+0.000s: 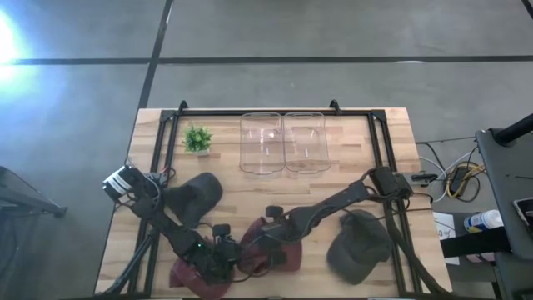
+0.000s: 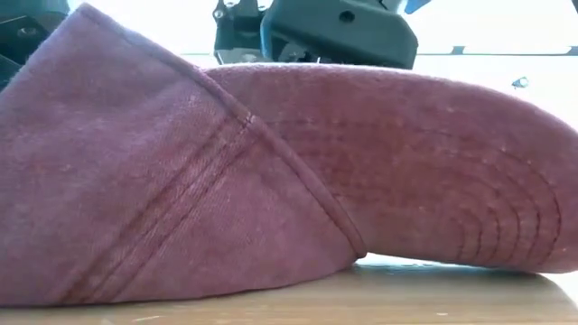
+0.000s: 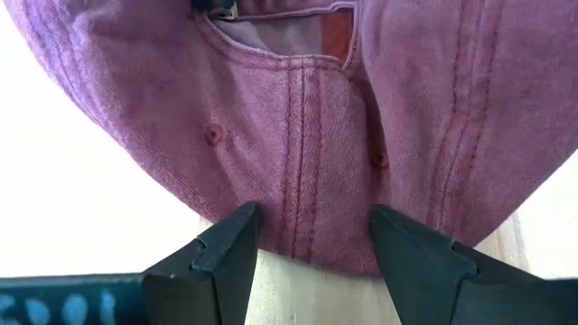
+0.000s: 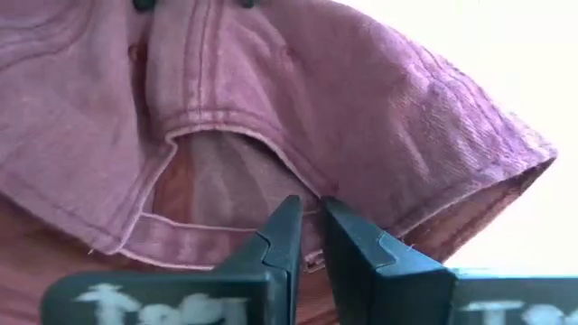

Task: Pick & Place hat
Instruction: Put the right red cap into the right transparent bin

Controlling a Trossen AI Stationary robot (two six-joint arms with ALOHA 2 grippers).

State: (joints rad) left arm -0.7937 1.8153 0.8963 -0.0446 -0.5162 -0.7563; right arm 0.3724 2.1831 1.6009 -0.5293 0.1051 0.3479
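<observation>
A maroon hat lies near the table's near edge, between both grippers. It fills the low view, where its crown and brim rest on the wood. My left gripper is open. In the left wrist view its fingers stand on either side of the crown's seamed edge. My right gripper comes from the right and is shut at the hat's rear opening. My right gripper pinches the hat's rim at the rear opening, close to the adjuster strap, between its two fingers. The hat lies on the table. My left gripper's fingertips reach the crown's edge; whether they touch it, I cannot tell.
A dark hat lies on the left of the table and a grey hat on the right. Two clear containers stand at the far middle, with a small green plant to their left. A black frame runs along the table's edges.
</observation>
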